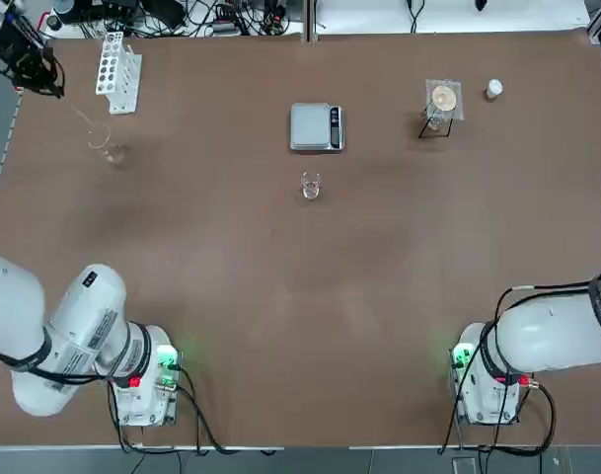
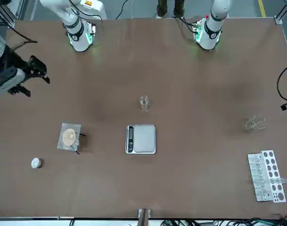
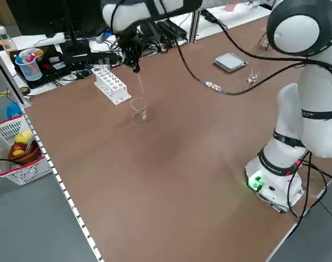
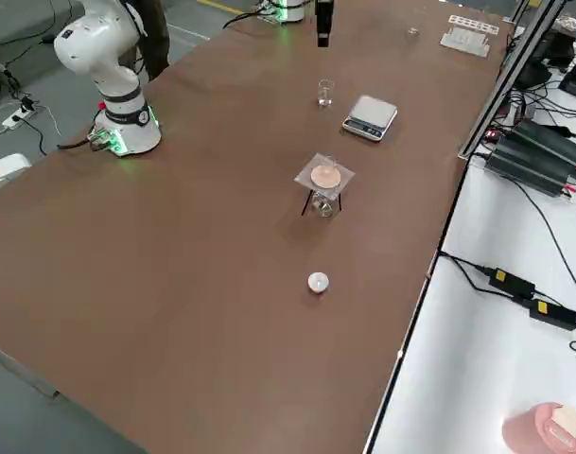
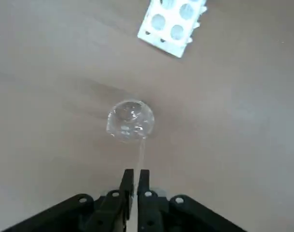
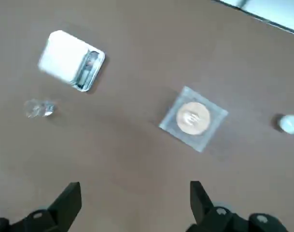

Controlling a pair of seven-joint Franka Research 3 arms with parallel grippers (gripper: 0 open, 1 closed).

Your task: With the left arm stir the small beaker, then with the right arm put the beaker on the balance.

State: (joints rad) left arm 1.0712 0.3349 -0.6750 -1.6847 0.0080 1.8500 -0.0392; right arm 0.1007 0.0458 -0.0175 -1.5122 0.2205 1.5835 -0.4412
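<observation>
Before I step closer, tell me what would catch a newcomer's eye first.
Probably the white rack at the table's far left. Near it, the left pincer grips a clear rod reaching to a clear beaker. Central is the silver scale.

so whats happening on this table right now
The robot's left gripper, over by the white perforated rack, is closed on a thin clear rod whose tip reaches the larger clear glass vessel. The right gripper is open above the table, holding nothing. The tiny clear glass beaker stands beside the silver-grey square scale, not on it.
</observation>
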